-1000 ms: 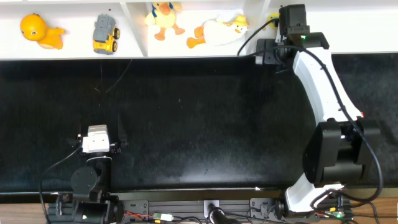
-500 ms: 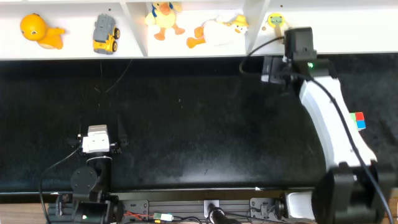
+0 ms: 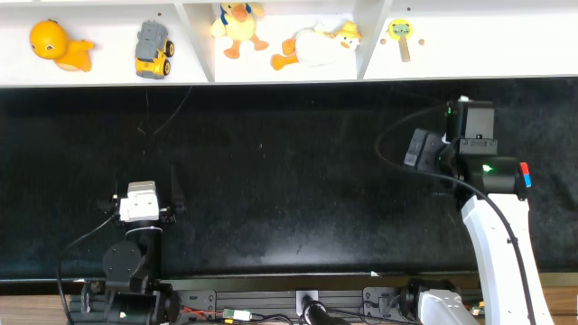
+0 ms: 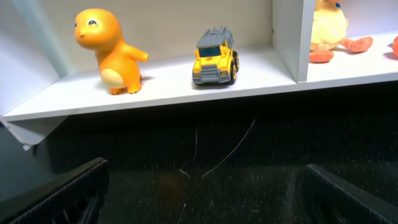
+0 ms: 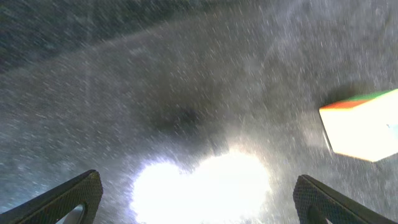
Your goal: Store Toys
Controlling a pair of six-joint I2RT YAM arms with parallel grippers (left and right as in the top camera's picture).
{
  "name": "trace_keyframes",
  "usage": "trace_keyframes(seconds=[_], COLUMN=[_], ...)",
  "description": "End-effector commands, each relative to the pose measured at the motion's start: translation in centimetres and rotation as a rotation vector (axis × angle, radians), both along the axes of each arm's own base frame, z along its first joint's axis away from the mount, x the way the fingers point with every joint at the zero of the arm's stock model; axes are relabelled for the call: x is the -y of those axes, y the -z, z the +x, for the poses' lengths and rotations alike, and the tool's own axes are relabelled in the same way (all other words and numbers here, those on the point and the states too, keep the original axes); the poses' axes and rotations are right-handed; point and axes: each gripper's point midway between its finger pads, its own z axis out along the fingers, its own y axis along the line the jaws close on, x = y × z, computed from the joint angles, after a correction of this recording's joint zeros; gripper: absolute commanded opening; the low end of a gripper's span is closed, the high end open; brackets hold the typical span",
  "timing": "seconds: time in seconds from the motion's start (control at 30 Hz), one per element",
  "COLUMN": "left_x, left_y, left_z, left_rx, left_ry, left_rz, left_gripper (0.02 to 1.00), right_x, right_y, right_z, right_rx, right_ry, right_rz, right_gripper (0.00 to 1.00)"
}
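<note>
Spread and empty, the right gripper (image 5: pixel 196 186) hangs over the mat (image 5: pixel 155 74) with the cube (image 5: pixel 364 127) just beside it, having drawn back from the shelf.

The dinosaur figure (image 4: pixel 109 53) is orange, the toy truck (image 4: pixel 215 56) yellow and grey. The yellow plush duck (image 3: pixel 239 27) neighbours a white plush duck (image 3: pixel 312 47) with orange feet. The shelf (image 4: pixel 161 87) is white, the mat (image 3: pixel 289 181) speckled black, and the cube (image 5: pixel 364 127) white, orange and green.

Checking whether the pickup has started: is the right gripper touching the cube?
Apart. The right wrist view shows the cube on the mat, with bare mat between it and the open right gripper.
</note>
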Motion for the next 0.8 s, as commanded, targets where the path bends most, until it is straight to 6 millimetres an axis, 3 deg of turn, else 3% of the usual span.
trace_keyframes(seconds=[0.03,0.6,0.8], left_x=[-0.11,-0.11,-0.11], left_y=[-0.11,-0.11,-0.11], left_z=[-0.05,-0.05,-0.05], left_rx=[0.009,0.009,0.009], left_ry=[-0.007,-0.007,-0.007], left_rz=[0.014,0.014,0.014], left_gripper=[0.998,0.998,0.998], right_x=[0.28,0.36,0.33], right_y=[-0.43,-0.47,-0.21], right_z=[0.01,0.18,-0.37], right_rx=[0.019,0.024,-0.031], right_ry=[0.013,0.011,-0.126], right_rz=[-0.005,-0.011,-0.076], right_gripper=[0.996,0.996,0.993])
